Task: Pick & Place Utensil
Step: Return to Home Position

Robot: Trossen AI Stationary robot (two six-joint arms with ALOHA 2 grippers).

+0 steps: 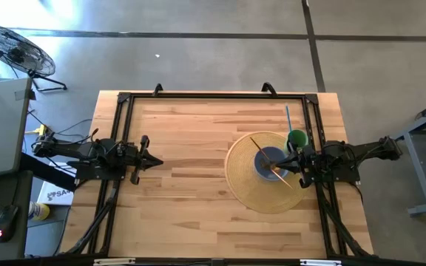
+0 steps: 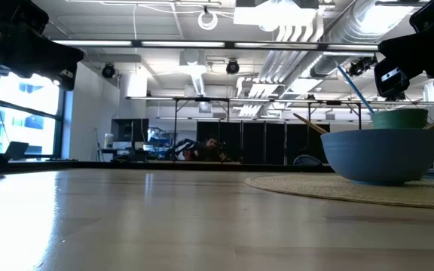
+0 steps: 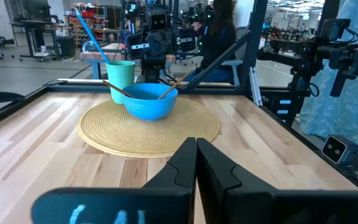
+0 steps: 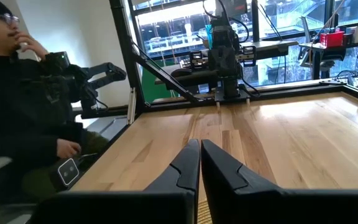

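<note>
A blue bowl stands on a round woven mat on the right half of the table. Two wooden utensils lean in the bowl, their ends sticking out over the rim. Behind the bowl stands a green cup with a blue utensil slanting out of it. My right gripper hangs shut above the bowl's right edge and holds nothing. My left gripper is shut too and waits over the table's left part, pointing at the bowl.
Bare wooden table top lies between the two arms. A black frame runs along the table's edges. A person sits beyond the table's edge in the right wrist view. A fan stands on the floor.
</note>
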